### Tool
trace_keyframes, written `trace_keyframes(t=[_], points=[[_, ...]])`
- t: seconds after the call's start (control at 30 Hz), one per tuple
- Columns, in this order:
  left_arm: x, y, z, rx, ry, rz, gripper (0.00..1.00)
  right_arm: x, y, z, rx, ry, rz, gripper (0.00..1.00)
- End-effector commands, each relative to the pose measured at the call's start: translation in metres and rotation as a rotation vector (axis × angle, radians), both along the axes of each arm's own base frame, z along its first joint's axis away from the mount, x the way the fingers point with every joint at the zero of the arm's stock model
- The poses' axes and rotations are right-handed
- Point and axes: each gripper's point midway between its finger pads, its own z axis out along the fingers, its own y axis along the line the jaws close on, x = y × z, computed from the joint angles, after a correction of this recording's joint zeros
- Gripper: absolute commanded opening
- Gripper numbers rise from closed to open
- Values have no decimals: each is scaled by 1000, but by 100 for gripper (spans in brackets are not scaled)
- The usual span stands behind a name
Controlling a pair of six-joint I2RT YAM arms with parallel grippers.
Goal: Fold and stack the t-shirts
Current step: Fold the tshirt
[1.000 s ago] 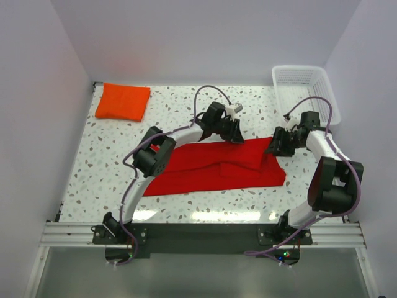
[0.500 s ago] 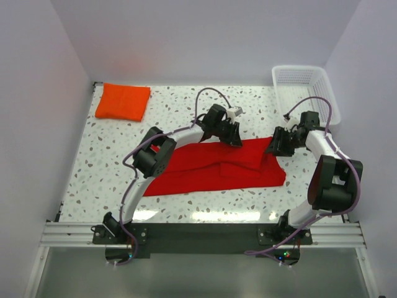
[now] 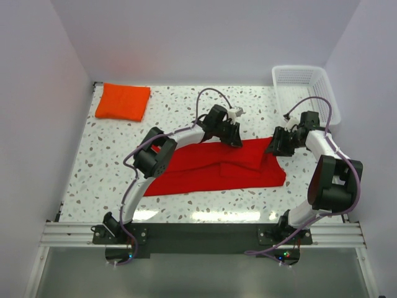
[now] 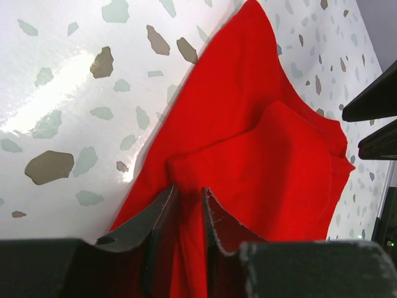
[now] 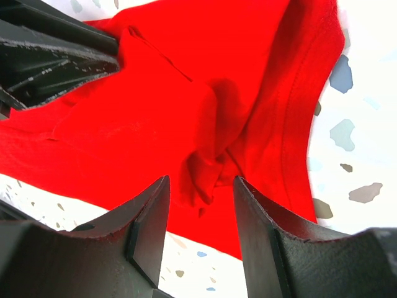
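A red t-shirt [image 3: 217, 164] lies partly folded in a long band across the middle of the table. My left gripper [image 3: 234, 138] is at its far edge, closing on a fold of the red cloth [image 4: 248, 155], which fills the narrow gap between the jaws [image 4: 188, 202]. My right gripper [image 3: 276, 144] is open over the shirt's right end, a bunched fold [image 5: 208, 167] between its fingers, not gripped. A folded orange t-shirt [image 3: 123, 101] lies at the far left corner.
A white plastic basket [image 3: 305, 87] stands at the far right corner. White walls close the table on the left, the back and the right. The speckled tabletop [image 3: 118, 161] is bare to the left of the red shirt.
My left gripper has shifted slightly down and forward at the shirt's far edge. The right arm and the shirt look unchanged.
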Motion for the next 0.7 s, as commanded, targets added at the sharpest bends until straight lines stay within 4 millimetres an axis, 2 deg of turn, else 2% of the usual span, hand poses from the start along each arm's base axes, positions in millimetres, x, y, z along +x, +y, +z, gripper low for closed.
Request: trace_keyframes(t=[0.0, 0.07, 0.27, 0.5, 0.53, 0.57, 0.63, 0.67], points=[[10, -12, 18, -31, -59, -8, 25, 4, 2, -1, 6, -17, 14, 49], [11, -13, 17, -30, -65, -17, 16, 3, 2, -1, 4, -16, 18, 49], [9, -16, 21, -43, -75, -37, 0, 3, 1, -1, -3, -13, 28, 49], [10, -16, 25, -53, -79, -35, 0, 5, 1, 0, 1, -16, 26, 49], [11, -15, 24, -44, -79, -29, 3, 5, 1, 0, 2, -16, 27, 49], [12, -14, 22, -34, -80, -22, 18, 5, 1, 1, 0, -19, 26, 49], [12, -11, 20, -28, -76, -14, 28, 5, 1, 1, 0, -21, 25, 49], [13, -9, 17, -20, -74, -9, 29, 5, 1, 2, -1, -21, 25, 49]])
